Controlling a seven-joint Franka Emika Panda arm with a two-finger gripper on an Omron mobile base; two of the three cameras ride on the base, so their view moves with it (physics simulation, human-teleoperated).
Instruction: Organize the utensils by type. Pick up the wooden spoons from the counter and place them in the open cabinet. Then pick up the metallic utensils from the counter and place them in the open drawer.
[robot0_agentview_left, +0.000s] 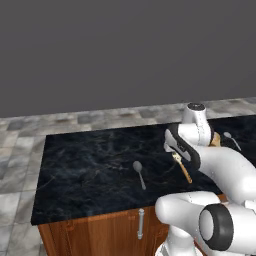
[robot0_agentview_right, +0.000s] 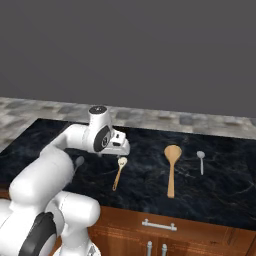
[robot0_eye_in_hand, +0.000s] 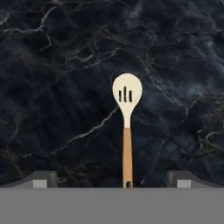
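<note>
A slotted wooden spoon (robot0_eye_in_hand: 126, 113) with a pale head lies flat on the black marble counter (robot0_eye_in_hand: 52, 87). My gripper (robot0_eye_in_hand: 112, 179) hovers over its handle end, open, with the fingertips (robot0_eye_in_hand: 43, 178) far apart on either side. The same slotted spoon (robot0_agentview_right: 119, 173) lies just in front of my hand (robot0_agentview_right: 118, 142). A larger wooden spoon (robot0_agentview_right: 172, 167) and a small metal spoon (robot0_agentview_right: 201, 161) lie to its right. Another metal spoon (robot0_agentview_left: 138, 173) lies to its left. The open cabinet and the open drawer are out of view.
Wooden cabinet fronts with metal handles (robot0_agentview_right: 159, 225) run below the counter's front edge (robot0_agentview_left: 90, 216). A tiled floor (robot0_agentview_left: 20, 145) surrounds the counter, with a grey wall behind. My own arm (robot0_agentview_left: 225, 170) covers the counter's right part in the left base view.
</note>
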